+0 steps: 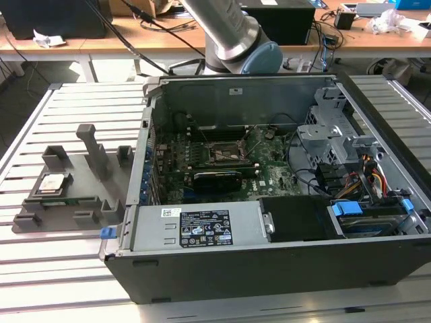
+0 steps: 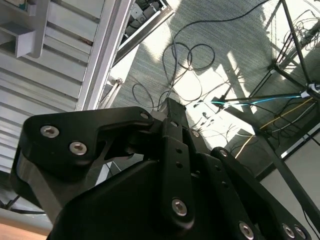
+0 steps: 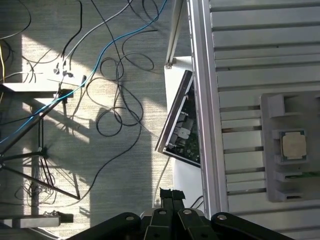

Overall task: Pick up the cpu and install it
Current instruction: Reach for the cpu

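Observation:
The cpu (image 1: 52, 183) is a small silvery square chip lying flat in a grey plastic fixture (image 1: 81, 202) on the slatted table, at the exterior view's left. It also shows in the first wrist view as the cpu (image 3: 293, 145) seated in the fixture (image 3: 290, 187). My gripper (image 3: 170, 193) is shut with nothing in it and hangs high over the floor beyond the table's edge, well away from the chip. The open computer case (image 1: 269, 269) holds the motherboard, with its dark metal-framed socket (image 1: 225, 153) uncovered.
The arm's silver tube and blue joint (image 1: 239, 40) rise behind the case. Drive cages and coloured wiring (image 1: 357, 175) crowd the case's right side. Loose cables (image 3: 110, 90) and a stand (image 3: 30, 150) lie on the floor. A circuit board (image 3: 182, 130) sits by the table frame.

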Motion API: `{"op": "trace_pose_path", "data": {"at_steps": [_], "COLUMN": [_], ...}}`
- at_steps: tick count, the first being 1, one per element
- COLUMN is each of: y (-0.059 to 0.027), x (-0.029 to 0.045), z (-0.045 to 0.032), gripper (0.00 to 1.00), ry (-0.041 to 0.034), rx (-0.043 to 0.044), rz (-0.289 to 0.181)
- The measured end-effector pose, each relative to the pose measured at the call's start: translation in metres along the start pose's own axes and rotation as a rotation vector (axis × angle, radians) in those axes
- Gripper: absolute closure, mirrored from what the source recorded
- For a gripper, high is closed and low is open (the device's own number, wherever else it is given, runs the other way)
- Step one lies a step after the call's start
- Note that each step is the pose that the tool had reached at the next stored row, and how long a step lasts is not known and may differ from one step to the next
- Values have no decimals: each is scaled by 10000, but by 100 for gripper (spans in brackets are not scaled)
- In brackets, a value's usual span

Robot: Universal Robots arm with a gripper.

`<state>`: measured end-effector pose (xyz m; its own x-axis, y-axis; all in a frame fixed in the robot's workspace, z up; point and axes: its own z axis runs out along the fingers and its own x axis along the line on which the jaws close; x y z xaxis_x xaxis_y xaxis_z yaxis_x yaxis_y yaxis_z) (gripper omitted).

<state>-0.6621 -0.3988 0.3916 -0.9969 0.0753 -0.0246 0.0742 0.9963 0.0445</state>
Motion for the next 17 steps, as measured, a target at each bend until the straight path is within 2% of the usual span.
{"op": "trace_pose_path", "data": {"at_steps": [4, 10, 12, 17], "y": [-9, -17, -22, -31], "x": [117, 226, 300, 417], "z": [-3, -7, -8, -10], "gripper": [89, 89, 89, 89], "ry": [0, 1, 0, 1], "rx": [0, 1, 1, 0], "rz": [0, 0, 0, 0]}}
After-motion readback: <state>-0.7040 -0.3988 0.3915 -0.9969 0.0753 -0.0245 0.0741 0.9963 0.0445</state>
